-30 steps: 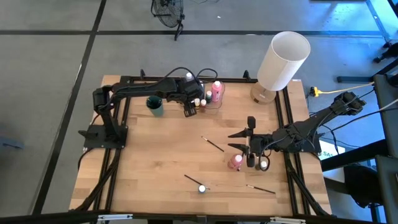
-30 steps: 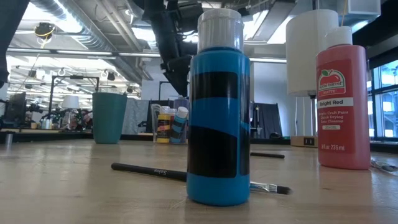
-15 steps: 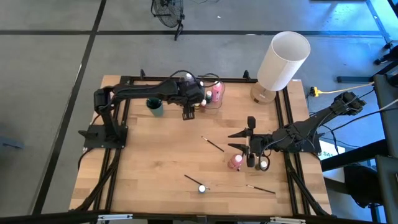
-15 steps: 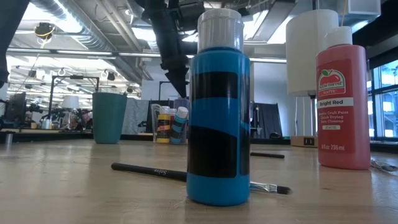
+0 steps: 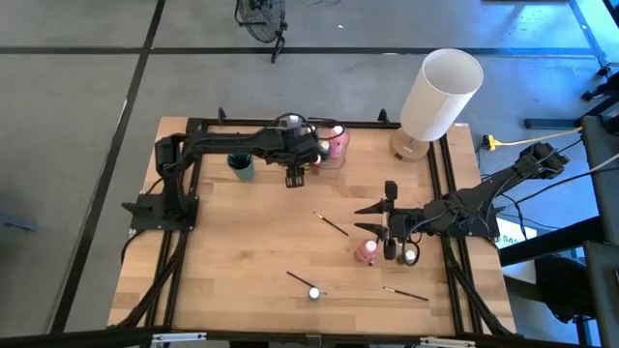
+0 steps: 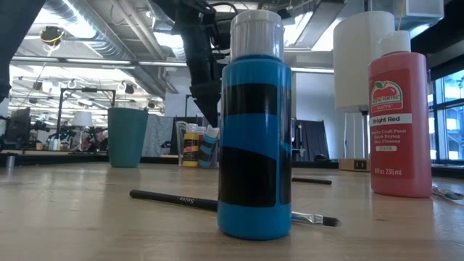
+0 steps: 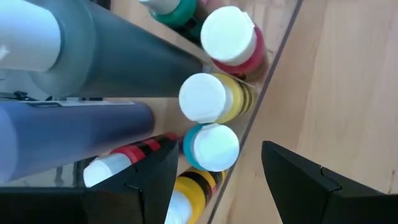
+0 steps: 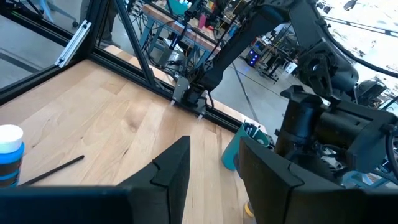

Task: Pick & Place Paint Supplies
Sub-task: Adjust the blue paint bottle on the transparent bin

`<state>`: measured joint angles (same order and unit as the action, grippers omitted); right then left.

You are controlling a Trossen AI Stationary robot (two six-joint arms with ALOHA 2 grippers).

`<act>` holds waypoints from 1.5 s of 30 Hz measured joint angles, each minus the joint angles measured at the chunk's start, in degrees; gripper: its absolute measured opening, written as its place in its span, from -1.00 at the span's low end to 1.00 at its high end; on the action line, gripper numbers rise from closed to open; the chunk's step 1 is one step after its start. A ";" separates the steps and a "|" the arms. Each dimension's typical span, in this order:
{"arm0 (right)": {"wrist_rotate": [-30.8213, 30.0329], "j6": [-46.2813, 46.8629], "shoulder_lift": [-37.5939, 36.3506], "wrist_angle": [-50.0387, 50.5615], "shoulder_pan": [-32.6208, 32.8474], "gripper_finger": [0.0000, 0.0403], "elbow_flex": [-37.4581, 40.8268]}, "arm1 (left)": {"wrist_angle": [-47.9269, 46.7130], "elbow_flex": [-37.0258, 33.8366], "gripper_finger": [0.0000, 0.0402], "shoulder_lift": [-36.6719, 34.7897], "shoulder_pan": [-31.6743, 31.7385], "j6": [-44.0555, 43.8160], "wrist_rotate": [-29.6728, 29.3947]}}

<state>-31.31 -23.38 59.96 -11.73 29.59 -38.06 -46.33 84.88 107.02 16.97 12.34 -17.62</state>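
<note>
Shifted a little since the earlier frame: left arm's shoulder end farther in from the bench's left edge, left gripper [image 5: 293,175] nearly where it was, by the clear container [image 5: 330,155] at the far edge. Right arm and all loose things unmoved.

Largest first. Wooden bench [image 5: 242,251] inside a dark frame. White cylinder [image 5: 440,93] tilted over the far right corner, well clear of both arms. Left arm stretched along the far edge from the left side. Right arm reaching in from the right edge toward mid-bench. Teal cup [image 5: 241,165] near the far edge, just beside the left arm.

Left gripper held over the container's near side, fingers [image 7: 140,183] well parted, gripping nothing; white-capped bottles [image 7: 214,146] packed upright between and beyond them, inside the container. Right gripper [image 5: 389,229] just right of mid-bench, fingers partly apart, empty, just beside the red bottle [image 5: 368,250], not touching so far as can be told.

Blue bottle [image 5: 313,292] upright near the front edge, a brush [image 5: 300,280] just beside it. Second brush [image 5: 331,224] at mid-bench, third brush [image 5: 405,293] toward the front right corner.

Open room: wide bare wood along the left side and front left corner; mid-bench clear but for the one brush.
</note>
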 joint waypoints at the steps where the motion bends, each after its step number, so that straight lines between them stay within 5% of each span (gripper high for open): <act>1: 0.00 0.00 0.00 -0.01 0.00 -0.31 0.00 | -0.01 0.00 0.12 0.00 0.03 -0.02 -0.11; 45: -0.02 -0.02 0.00 0.23 0.01 -0.31 0.00 | 2.48 0.00 0.12 0.00 1.51 -10.32 0.62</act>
<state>-31.33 -23.40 59.96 -11.50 29.61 -38.06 -43.85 84.88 107.02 18.48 2.02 -17.00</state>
